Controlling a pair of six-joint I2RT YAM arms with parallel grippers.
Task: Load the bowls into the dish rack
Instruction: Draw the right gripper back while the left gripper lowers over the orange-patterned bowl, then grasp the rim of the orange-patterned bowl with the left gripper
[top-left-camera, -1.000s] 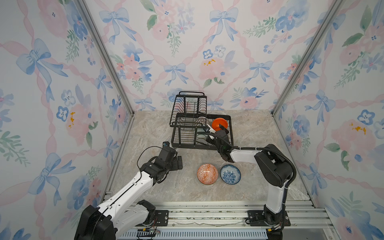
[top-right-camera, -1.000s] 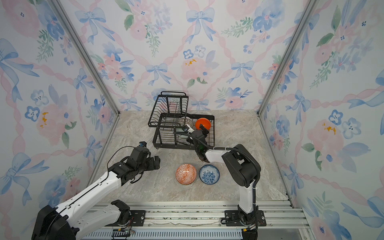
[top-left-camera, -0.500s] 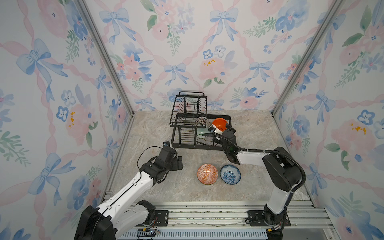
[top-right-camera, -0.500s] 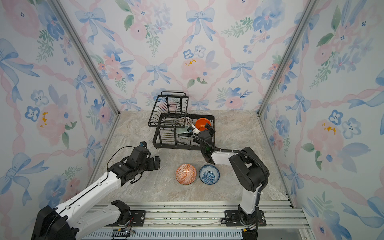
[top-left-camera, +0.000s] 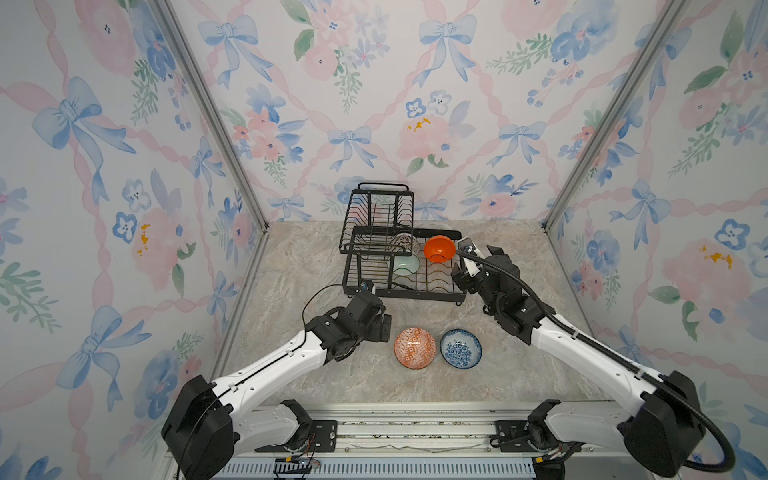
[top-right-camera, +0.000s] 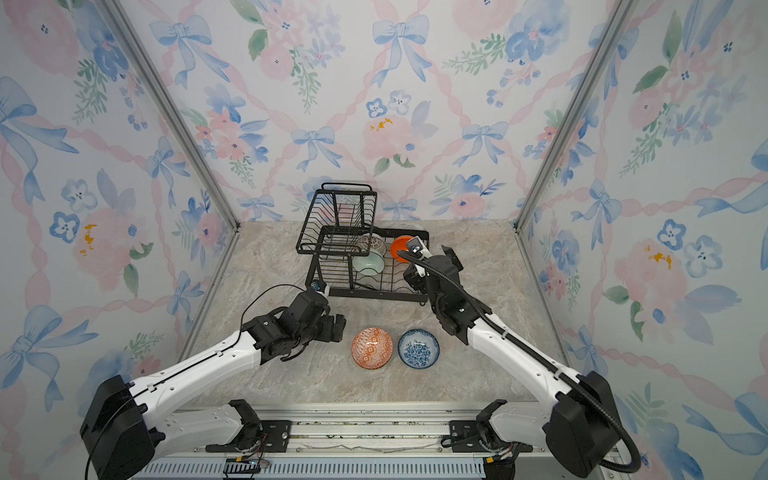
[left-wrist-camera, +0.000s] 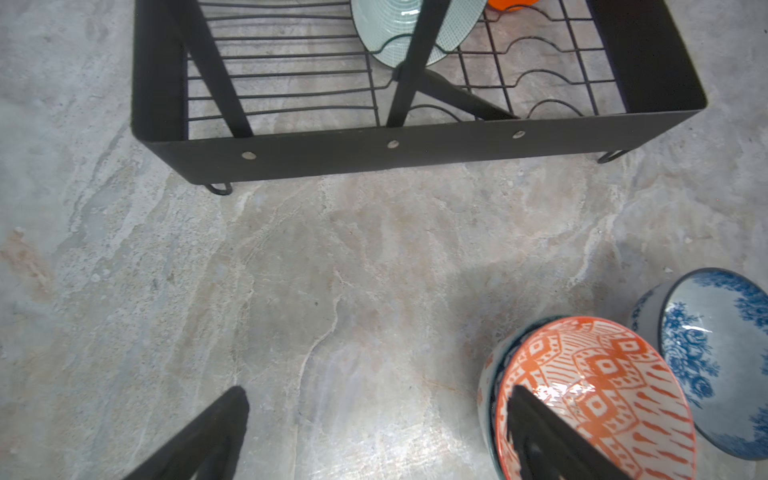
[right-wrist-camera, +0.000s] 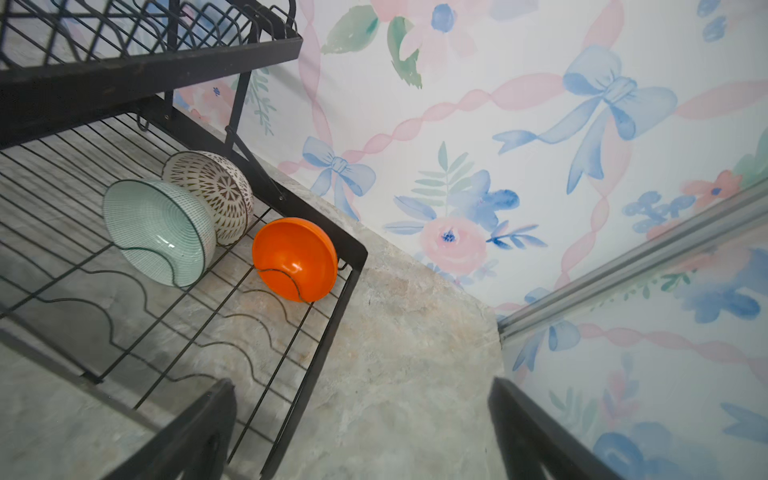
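Two bowls sit on the table (top-left-camera: 307, 257) - the orange-patterned bowl (top-left-camera: 414, 348) and the blue bowl (top-left-camera: 460, 348), side by side in front of the dish rack (top-left-camera: 419, 296). The left gripper (left-wrist-camera: 378, 399) hangs wide open and empty, with the orange-patterned bowl just to its right. The right gripper (right-wrist-camera: 361, 399), also spread and empty, hovers at the rack's right end, well apart - the left looks nearer.

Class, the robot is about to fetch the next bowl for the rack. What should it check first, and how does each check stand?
1. Left claw open, empty: ok.
2. Right claw open, empty: ok.
3. Patterned bowl upright on table: ok.
4. Gap between it and blue bowl: cannot tell.
5. Free slots in rack: ok.
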